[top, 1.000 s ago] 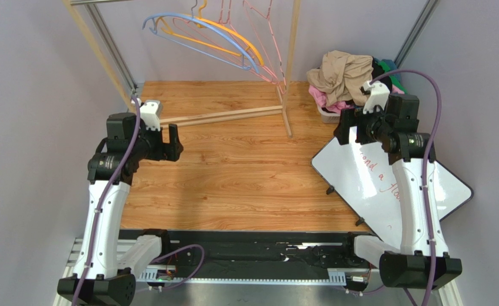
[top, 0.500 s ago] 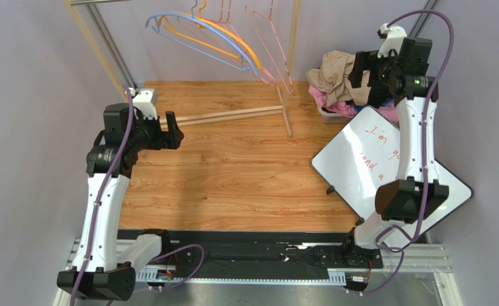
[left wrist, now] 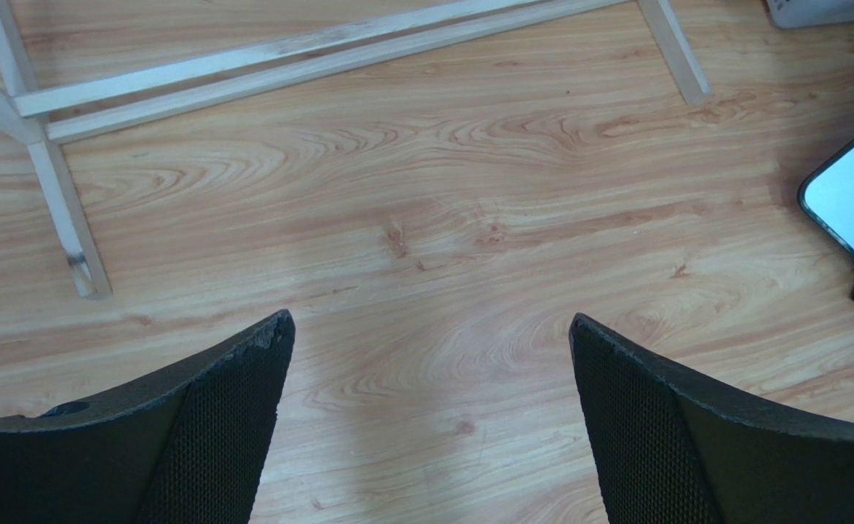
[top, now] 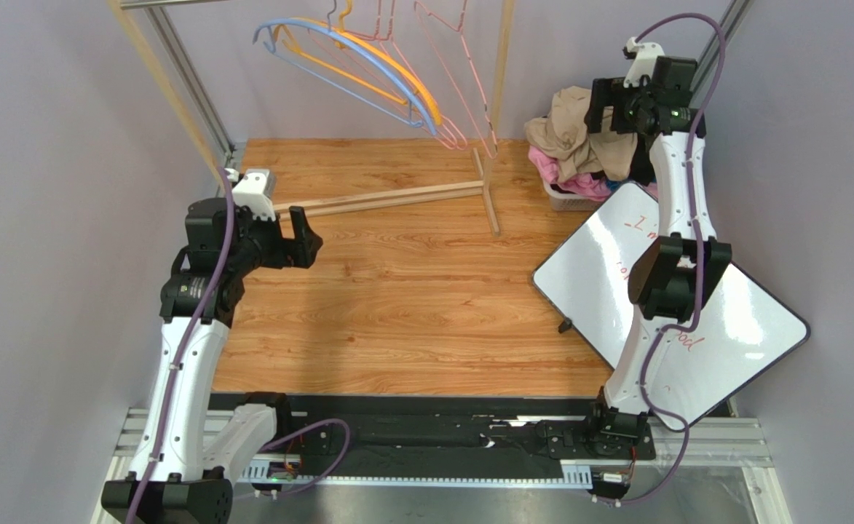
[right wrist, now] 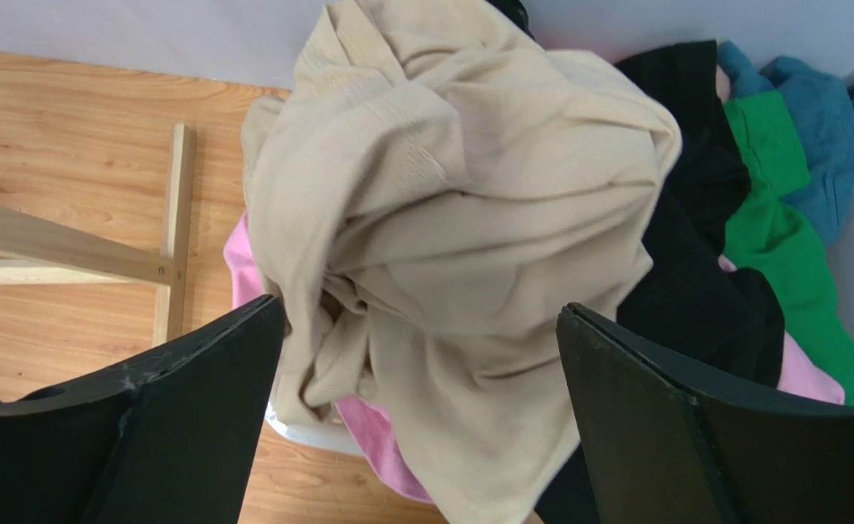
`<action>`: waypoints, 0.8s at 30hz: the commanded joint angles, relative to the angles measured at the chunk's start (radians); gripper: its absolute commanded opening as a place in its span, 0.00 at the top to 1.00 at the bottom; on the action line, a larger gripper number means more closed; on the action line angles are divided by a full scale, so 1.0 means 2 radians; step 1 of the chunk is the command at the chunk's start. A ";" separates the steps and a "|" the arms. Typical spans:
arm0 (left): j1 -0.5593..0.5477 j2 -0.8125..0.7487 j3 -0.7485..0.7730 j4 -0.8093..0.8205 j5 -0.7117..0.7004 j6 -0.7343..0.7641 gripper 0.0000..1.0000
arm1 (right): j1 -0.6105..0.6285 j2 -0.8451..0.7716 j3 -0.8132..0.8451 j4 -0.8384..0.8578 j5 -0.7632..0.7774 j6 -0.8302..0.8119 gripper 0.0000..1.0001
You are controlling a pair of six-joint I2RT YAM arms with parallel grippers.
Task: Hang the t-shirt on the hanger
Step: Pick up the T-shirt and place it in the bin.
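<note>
Right end effector above t-shirt

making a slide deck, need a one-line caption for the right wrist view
Open right gripper over the crumpled beige t-shirt topping the clothes pile

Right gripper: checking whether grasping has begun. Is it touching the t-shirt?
Cannot tell. The right wrist view shows the open right gripper framing the t-shirt, with neither a gap nor pressed cloth visible; the top view hides it.
</note>
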 commanded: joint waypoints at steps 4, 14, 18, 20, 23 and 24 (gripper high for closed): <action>0.002 0.011 -0.013 0.025 0.008 0.019 0.01 | 0.049 0.021 0.030 0.083 0.085 -0.039 0.00; 0.002 0.016 -0.007 0.025 0.010 0.050 0.01 | 0.056 0.091 0.033 0.087 0.165 -0.066 0.00; 0.002 0.025 -0.007 0.024 0.013 0.055 0.01 | 0.058 0.088 0.027 0.076 0.164 -0.074 0.22; 0.002 0.029 -0.007 0.025 0.013 0.055 0.01 | 0.058 0.079 0.029 0.070 0.161 -0.079 0.41; 0.002 0.035 -0.006 0.025 0.016 0.051 0.01 | 0.058 0.053 0.039 0.064 0.161 -0.092 0.84; 0.002 0.037 -0.002 0.025 0.016 0.051 0.01 | 0.058 0.035 0.043 0.064 0.161 -0.096 1.00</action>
